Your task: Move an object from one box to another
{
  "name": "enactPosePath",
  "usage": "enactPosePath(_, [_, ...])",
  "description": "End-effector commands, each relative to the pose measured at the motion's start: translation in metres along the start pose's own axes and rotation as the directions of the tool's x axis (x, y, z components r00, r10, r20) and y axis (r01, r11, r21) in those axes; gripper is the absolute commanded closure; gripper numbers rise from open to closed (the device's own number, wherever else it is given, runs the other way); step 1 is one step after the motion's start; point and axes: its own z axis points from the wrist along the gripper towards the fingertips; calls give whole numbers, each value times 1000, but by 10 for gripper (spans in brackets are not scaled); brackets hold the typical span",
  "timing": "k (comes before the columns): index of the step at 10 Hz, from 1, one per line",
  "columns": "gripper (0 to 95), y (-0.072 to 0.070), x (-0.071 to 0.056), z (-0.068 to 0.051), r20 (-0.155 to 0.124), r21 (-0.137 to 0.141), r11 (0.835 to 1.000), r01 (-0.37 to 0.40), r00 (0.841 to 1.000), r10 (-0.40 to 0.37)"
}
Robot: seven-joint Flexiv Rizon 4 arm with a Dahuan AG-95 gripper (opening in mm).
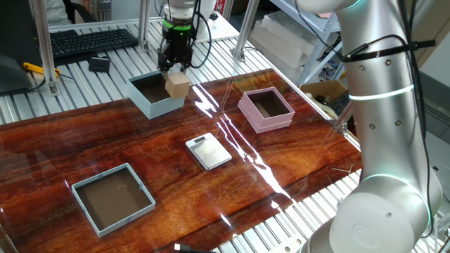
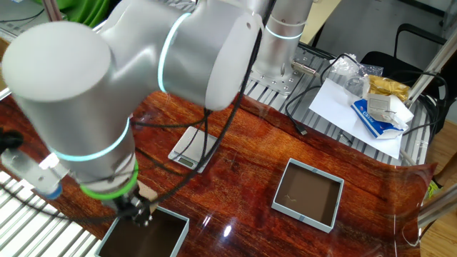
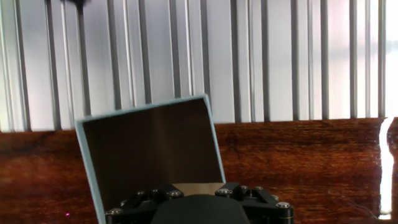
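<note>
A Flexiv Rizon arm [image 1: 383, 105] hangs its two-finger gripper [image 1: 174, 68] over the far corner of a wood-grain table [image 1: 169, 179], the small tan wooden cube [image 1: 178, 84] clamped between the black fingers [image 1: 167, 62]. The jaws are closed down to the width of the cube, which sits just below the gripper body and is lifted clear of the table, directly above the near right rim of the tall-walled light blue box [image 1: 155, 93] with its dark brown inside. From one fixed view the cube overlaps that rim; whether it touches the wall cannot be told.

The pink box [image 1: 266, 109], tall-walled and dark inside, stands well apart to the right on the same table and holds nothing that shows. Between the 2 boxes and nearer the camera lies a flat silver scale [image 1: 208, 151]. A wider, shallower grey-blue tray [image 1: 113, 197] rests at the near left.

In the hand view the light blue box [image 3: 152, 152] fills the lower middle, its open mouth facing the lens, and the gripper [image 3: 199, 208] shows only as a dark housing at the bottom edge; a tan strip of the cube shows there. In the other fixed view the arm's grey joints block the upper left of the scene, and a sliver of tan [image 2: 146, 191] shows beside the gripper [image 2: 139, 210] above the box [image 2: 146, 239].
</note>
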Motion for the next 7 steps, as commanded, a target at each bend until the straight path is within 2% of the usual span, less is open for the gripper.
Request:
enactPosePath(1, [950,5,-7,-2,-7,1,1000,-8,1000,8])
enactPosePath(7, [950,25,-19,12,-9,-3,999,-32,999,32])
